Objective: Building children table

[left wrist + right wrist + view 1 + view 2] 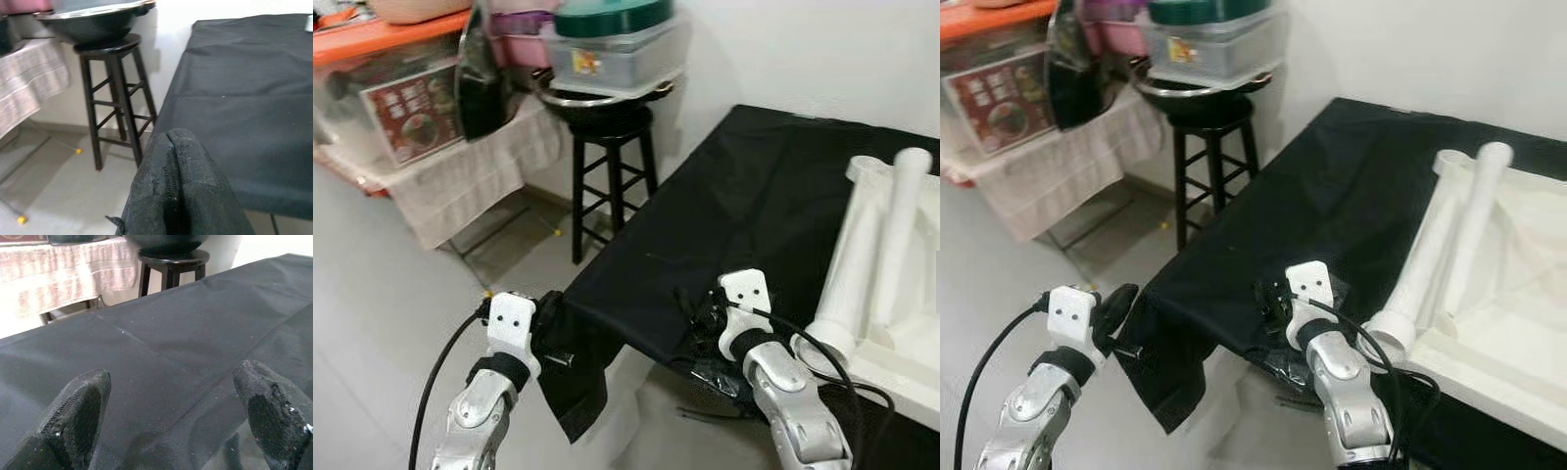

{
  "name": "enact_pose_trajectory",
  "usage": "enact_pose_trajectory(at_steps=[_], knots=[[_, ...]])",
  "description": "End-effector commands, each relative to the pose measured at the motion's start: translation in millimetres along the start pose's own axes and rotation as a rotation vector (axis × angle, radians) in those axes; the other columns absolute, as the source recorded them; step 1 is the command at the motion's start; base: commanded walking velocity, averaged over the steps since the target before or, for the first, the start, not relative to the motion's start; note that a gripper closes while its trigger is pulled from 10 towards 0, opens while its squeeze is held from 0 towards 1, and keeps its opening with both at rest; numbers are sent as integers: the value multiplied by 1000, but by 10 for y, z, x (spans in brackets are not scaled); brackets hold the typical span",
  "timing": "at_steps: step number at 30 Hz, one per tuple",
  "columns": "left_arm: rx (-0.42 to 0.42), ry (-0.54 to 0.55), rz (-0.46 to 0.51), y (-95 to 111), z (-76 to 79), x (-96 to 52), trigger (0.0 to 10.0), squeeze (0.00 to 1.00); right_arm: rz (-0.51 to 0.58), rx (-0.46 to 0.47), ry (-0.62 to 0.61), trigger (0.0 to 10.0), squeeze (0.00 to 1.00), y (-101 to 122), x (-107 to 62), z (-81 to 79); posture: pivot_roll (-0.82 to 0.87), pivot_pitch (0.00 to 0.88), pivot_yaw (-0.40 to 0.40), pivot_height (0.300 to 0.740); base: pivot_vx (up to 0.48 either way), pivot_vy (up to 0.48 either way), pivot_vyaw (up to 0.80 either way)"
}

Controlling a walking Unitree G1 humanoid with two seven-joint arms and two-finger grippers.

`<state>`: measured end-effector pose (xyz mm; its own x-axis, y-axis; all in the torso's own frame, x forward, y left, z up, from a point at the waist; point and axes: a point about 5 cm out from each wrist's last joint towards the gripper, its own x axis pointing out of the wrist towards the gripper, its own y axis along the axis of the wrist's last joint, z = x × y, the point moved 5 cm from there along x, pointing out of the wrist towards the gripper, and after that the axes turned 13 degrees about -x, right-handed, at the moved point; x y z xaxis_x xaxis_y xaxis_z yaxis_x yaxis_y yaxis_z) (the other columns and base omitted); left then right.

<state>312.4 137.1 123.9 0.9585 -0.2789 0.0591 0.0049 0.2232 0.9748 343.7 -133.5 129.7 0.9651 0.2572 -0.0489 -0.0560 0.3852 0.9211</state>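
Right gripper [171, 416]: two long black fingers spread wide, nothing between them, hovering low over the black cloth-covered table [754, 186] near its front edge; the wrist's white housing sits just above the cloth in the head views. Left gripper [178, 191]: black fingers pressed together with no gap, nothing held, placed off the table's front corner, beside the drooping fold of black cloth [578, 382] that hangs toward the floor.

White plastic children's table top [1518, 323]: lying flat on the black cloth at the robot's right, underside up, with raised rim. Two long white tubular table legs [881, 255]: lying side by side along the top's left edge, open round ends toward the robot, close to the right wrist.

Black wooden stool [612, 166]: standing on the pale floor beyond the table's far-left corner, carrying a dark metal wok and a clear lidded plastic storage box [612, 49]. Cloth-draped rack [460, 176]: left of the stool.
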Motion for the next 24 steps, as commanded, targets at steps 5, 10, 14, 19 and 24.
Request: enact_pose_trajectory(at_steps=[5,10,14,19,24], knots=[[18,19,-7,-25,-97,-25,10000,0,84,-130,51,10000,0,159,-28,-186,-65,71,-7,740,0,0,-800],[33,30,26,26,-93,14,10000,0,93,-193,56,10000,0,157,-38,-196,-56,51,-89,740,0,0,-800],[39,64,43,21,-96,8,10000,0,101,-194,62,10000,0,149,-17,-184,-42,44,-80,740,0,0,-800],[46,38,22,-9,-72,40,10000,0,129,-200,81,10000,0,197,14,-235,-40,45,-75,740,0,0,-800],[86,-3,1,-32,-38,104,10000,0,170,-223,92,10000,0,273,58,-284,-52,18,-2,740,0,0,-800]])
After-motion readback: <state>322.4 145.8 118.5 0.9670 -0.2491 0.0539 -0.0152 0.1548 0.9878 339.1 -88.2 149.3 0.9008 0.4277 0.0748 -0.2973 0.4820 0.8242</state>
